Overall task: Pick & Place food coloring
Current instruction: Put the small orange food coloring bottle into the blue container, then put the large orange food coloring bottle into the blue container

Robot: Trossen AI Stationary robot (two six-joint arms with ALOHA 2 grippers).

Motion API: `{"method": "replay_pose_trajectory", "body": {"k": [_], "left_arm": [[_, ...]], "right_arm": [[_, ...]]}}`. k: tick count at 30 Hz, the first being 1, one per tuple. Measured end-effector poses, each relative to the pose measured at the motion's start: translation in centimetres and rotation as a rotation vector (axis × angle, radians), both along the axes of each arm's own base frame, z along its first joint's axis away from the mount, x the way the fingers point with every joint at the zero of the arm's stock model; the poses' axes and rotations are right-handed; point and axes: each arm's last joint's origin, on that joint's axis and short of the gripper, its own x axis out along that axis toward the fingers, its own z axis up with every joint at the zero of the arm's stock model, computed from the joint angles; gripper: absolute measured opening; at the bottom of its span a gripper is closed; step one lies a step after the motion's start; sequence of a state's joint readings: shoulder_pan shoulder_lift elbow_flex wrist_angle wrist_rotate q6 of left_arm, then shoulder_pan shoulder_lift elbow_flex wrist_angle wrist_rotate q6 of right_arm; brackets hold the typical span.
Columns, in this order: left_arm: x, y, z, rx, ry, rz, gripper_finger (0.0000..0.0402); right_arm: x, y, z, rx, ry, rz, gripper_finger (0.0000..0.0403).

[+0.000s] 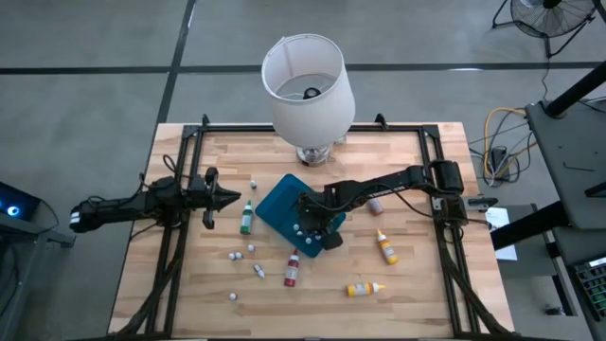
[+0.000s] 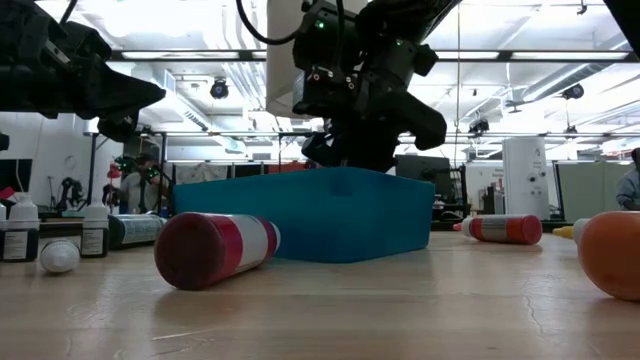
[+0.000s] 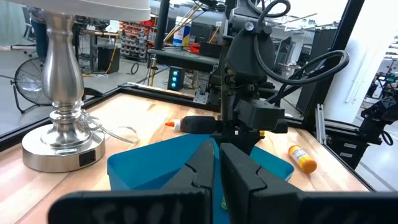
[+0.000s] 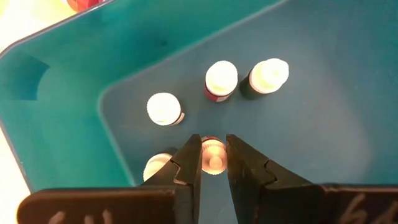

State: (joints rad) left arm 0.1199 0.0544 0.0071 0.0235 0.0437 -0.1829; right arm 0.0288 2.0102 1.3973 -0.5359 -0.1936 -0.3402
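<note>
Overhead, right tool [image 4: 214, 163] points straight down into tray [image 4: 56, 93], clamping bottle [image 4: 214, 155].

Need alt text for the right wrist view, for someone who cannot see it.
The right end effector is shut on a small white-capped bottle standing in a teal tray. Four more capped bottles stand nearby in the tray, seen from above: three ahead of the fingers and one beside them.

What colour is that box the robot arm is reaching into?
The tray is teal-blue all over, with no pattern. The right wrist view shows it best, looking straight down into it.
</note>
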Motion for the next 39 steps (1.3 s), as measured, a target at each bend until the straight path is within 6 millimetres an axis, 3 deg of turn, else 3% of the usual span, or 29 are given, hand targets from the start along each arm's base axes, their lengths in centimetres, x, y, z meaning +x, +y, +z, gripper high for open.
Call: {"method": "replay_pose_trajectory", "body": {"k": [27, 39], "left_arm": [[0.0, 0.0, 0.0, 0.000, 0.000, 0.000, 0.0000], [0.0, 0.0, 0.0, 0.000, 0.000, 0.000, 0.0000]], "right_arm": [[0.0, -0.2, 0.1, -0.002, 0.001, -0.004, 0.0119], [-0.5, -0.2, 2.1, 0.029, -0.038, -0.009, 0.0119]]}}
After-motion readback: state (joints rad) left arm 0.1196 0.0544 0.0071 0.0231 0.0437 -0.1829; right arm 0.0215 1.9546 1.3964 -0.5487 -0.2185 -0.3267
